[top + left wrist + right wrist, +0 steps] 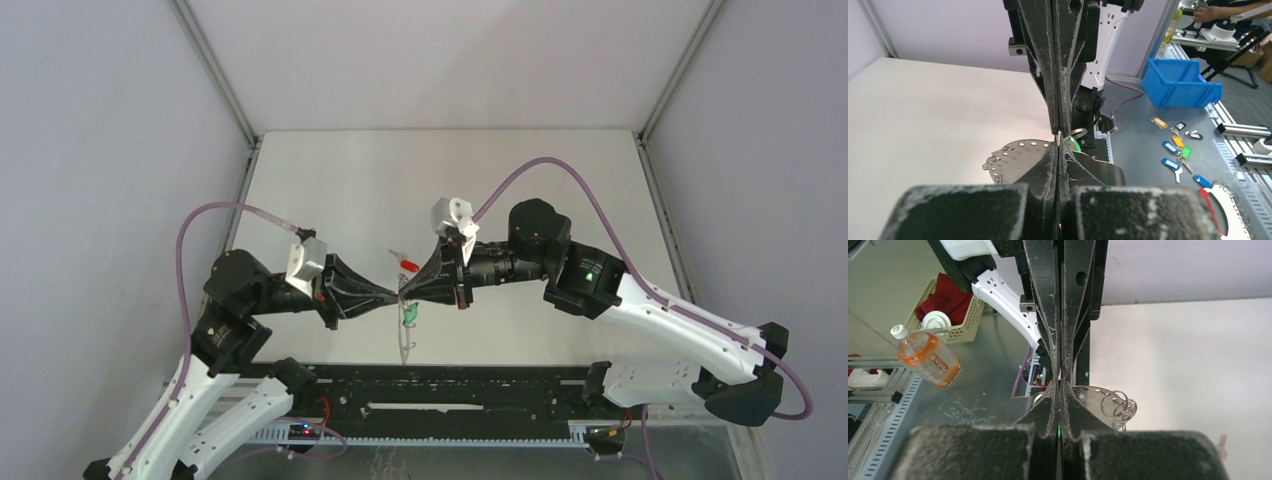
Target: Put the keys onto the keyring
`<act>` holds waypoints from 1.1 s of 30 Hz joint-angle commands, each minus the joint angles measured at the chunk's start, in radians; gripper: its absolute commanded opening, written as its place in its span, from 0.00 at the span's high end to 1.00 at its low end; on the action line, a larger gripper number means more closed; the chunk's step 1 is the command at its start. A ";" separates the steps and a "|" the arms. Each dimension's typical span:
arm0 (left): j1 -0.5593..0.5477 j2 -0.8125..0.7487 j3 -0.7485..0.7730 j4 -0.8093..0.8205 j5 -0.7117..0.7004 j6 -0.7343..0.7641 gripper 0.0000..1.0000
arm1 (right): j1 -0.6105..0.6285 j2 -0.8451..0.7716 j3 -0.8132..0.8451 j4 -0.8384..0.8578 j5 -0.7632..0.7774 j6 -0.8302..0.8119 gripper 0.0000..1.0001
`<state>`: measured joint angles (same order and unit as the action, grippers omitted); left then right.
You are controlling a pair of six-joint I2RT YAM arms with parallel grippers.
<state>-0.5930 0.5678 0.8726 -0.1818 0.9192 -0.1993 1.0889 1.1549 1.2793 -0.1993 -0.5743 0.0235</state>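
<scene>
Top external view, nearest the arm bases: I see a thin strand of the keyring (404,346) trailing toward me from where the two arms meet. Just beyond it the green key (410,316) sits right under the meeting tips. Its long axis runs roughly near-to-far, and I cannot tell which end is the blade. Next come the left gripper (392,296) and right gripper (409,291), nose to nose and both pressed together. The wrist views show a small metal ring (1078,133) and a glint of green at the tips, but which gripper nips what is hidden from me. Farthest, the red key (405,262) lies by itself on the tabletop (330,190), red head nearer me, blade pointing far-left. I judge the green key is being threaded. The next move calls for a fine slide along the ring's coil without either grip slipping, then fetching the red one.
</scene>
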 commanded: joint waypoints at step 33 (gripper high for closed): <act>-0.042 0.062 0.144 -0.463 -0.015 0.525 1.00 | 0.168 0.283 0.462 -0.569 0.323 -0.150 1.00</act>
<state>-0.6235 0.6235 0.9581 -0.6472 0.9192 0.2848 1.2495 1.4364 1.6928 -0.7959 -0.2928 -0.1154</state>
